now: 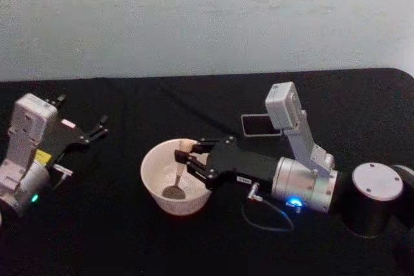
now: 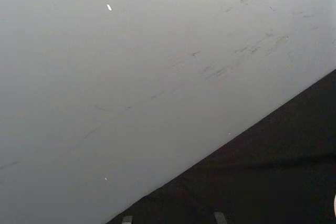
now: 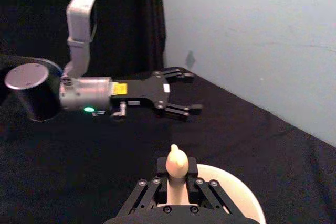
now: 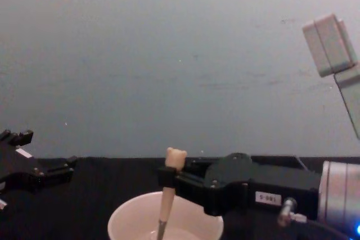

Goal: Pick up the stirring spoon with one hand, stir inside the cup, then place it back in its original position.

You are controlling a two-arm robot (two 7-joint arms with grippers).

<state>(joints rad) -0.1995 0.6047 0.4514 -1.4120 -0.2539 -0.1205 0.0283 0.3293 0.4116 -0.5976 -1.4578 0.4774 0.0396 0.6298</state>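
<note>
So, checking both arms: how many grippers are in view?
2: left gripper, open, parked at the left of the table; right gripper over the cup, shut on the stirring spoon.

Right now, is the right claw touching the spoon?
Touching: chest view shows the right claw clamped around the stirring spoon handle, over the cup.

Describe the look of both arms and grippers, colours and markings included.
The right gripper is flat black metal with bolted linkage fingers and a white label, on a silver cylindrical wrist with a blue light and a thin dark looping cable. A pale grey box camera rides on a bracket. The left gripper matches, but carries a yellow label and a green light.
</note>
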